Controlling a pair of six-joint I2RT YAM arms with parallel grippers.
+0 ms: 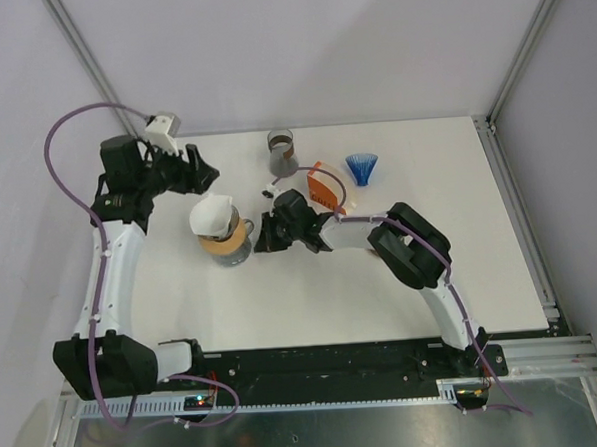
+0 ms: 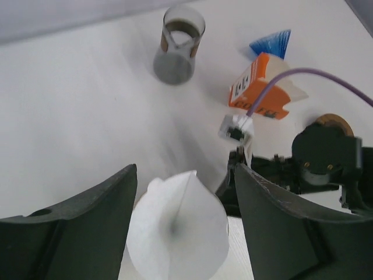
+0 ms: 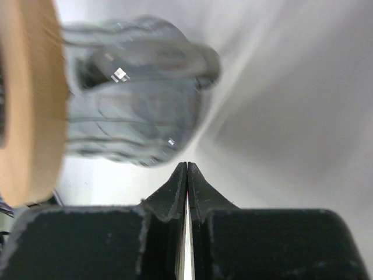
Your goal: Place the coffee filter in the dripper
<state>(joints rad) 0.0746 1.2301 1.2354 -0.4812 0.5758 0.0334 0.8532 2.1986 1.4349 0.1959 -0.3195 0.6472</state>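
Note:
The white paper coffee filter (image 1: 214, 216) sits open-side up in the top of the dripper (image 1: 230, 247), a glass vessel with a wooden collar, left of the table's middle. My left gripper (image 1: 206, 177) is open just behind and above the filter. In the left wrist view the filter (image 2: 175, 230) lies between the spread fingers (image 2: 76, 227) of the left gripper (image 2: 185, 175), with gaps on both sides. My right gripper (image 1: 260, 236) is shut and empty, close to the dripper's right side. In the right wrist view the right gripper (image 3: 186, 168) points at the dripper's glass (image 3: 137, 99) and wooden collar (image 3: 29, 105).
A grey cup (image 1: 282, 152) stands at the back, also in the left wrist view (image 2: 178, 49). An orange box (image 1: 324, 189) and a blue fluted cone (image 1: 362, 167) lie to its right. The right arm stretches across the table's middle.

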